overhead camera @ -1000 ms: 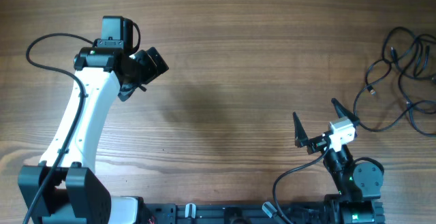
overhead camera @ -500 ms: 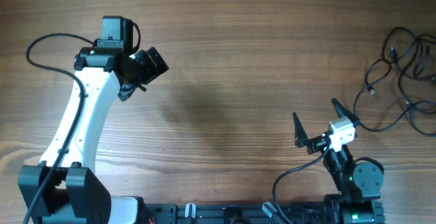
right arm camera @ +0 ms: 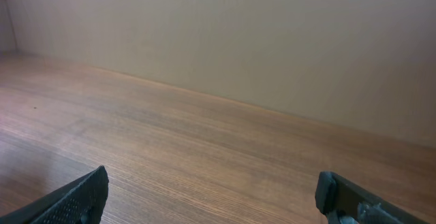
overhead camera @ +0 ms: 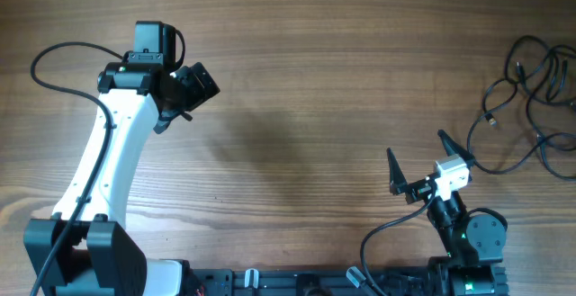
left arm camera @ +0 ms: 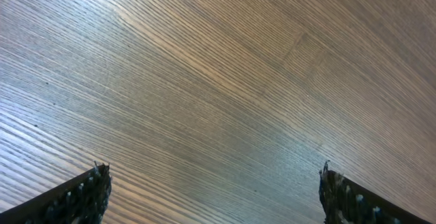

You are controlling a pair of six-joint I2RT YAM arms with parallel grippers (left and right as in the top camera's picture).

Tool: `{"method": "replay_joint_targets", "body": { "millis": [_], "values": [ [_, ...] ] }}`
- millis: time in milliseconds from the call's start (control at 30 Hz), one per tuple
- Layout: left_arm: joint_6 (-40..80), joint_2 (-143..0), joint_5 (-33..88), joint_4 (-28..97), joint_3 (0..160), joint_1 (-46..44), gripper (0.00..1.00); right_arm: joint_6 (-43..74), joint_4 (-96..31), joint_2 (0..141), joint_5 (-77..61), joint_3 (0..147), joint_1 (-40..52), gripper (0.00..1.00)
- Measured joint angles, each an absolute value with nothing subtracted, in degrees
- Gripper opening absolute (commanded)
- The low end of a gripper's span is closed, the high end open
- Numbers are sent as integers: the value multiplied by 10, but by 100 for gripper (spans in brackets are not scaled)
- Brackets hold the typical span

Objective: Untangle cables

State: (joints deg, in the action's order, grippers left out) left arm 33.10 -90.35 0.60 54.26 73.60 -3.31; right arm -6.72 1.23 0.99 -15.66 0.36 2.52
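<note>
Cables [overhead camera: 540,76]: tangled heap, far right edge of your counter [overhead camera: 315,80], untouched; left fingers [left arm camera: 82,197] and right fingers [right arm camera: 75,200] both spread, empty; risk: a grab mid-heap may cinch knots or drag loops overboard.

A wood-grain counter [overhead camera: 297,80] is filling the overhead view — grain running left to right — with a plain beige wall [right arm camera: 272,40] standing behind it in the right wrist view.

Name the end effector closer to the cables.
The right end effector; the cables lie on its side, the left end effector far across.
</note>
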Motion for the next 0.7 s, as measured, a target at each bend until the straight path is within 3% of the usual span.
{"method": "replay_joint_targets", "body": {
  "millis": [367,700],
  "values": [
    [328,-856,-2,539,729,-33,100,-67,12,10,-157,4,25,100],
    [176,-524,30,305,495,-33,100,-67,12,10,-157,4,25,100]
  ]
}}
